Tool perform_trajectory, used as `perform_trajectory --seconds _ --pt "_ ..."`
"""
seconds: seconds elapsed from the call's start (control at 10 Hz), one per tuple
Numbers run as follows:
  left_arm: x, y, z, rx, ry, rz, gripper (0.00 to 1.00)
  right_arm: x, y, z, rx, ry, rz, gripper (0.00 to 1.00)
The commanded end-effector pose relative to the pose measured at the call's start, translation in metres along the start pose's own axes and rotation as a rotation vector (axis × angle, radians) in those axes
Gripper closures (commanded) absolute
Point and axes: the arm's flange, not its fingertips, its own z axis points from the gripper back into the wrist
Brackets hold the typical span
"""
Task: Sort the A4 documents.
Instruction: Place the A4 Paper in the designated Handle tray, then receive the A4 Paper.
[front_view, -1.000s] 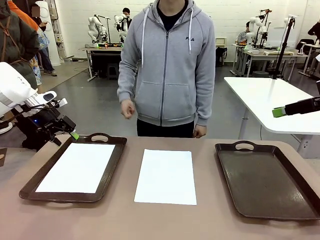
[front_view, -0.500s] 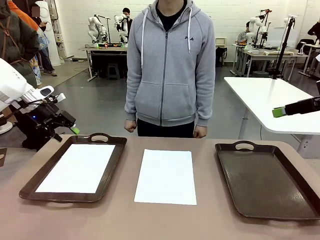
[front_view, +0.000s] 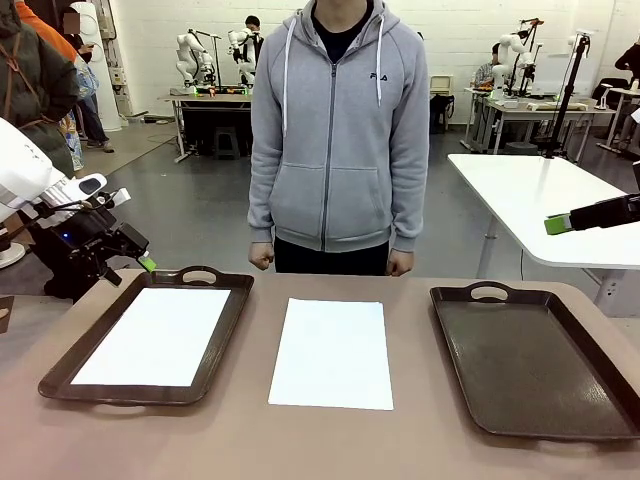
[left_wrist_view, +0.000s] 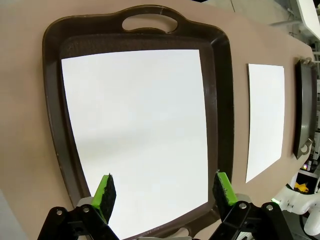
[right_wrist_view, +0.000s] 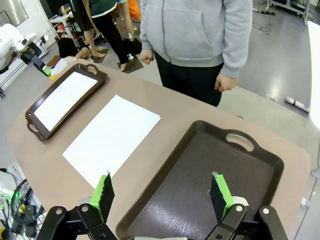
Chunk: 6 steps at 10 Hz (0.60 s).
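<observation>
One white A4 sheet (front_view: 155, 333) lies inside the left brown tray (front_view: 232, 312). A second sheet (front_view: 332, 352) lies flat on the table between the two trays. My left gripper (front_view: 141, 259) hovers open just beyond that tray's far left corner. The left wrist view looks down on the sheet (left_wrist_view: 135, 130) in its tray (left_wrist_view: 51, 100), with the left gripper (left_wrist_view: 164, 192) holding nothing. My right gripper (front_view: 557, 224) hangs high at the right edge. It is open (right_wrist_view: 161, 197) above the bare right tray (right_wrist_view: 200, 200), and the loose sheet (right_wrist_view: 112, 137) lies to its left.
A person in a grey hoodie (front_view: 340, 130) stands at the table's far edge, both fists (front_view: 262, 255) down at the sides. The right tray (front_view: 535, 360) holds nothing. A white table (front_view: 540, 200) stands behind on the right. Bare tabletop runs along the near edge.
The person's hand on the picture's left has dropped from waist height to the side. My left gripper has hardly moved from the tray's corner.
</observation>
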Motion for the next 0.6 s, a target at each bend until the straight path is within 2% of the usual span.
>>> perform_trajectory --seconds 0.0,0.5 --pt "0.0014 -0.0012 -0.0002 0.021 -0.004 0.009 0.0 -0.0011 -0.001 -0.0006 0.011 -0.002 0.007 0.0" --pt "0.0014 -0.0012 -0.0002 0.021 -0.004 0.009 0.0 -0.0011 -0.001 -0.0006 0.011 -0.002 0.007 0.0"
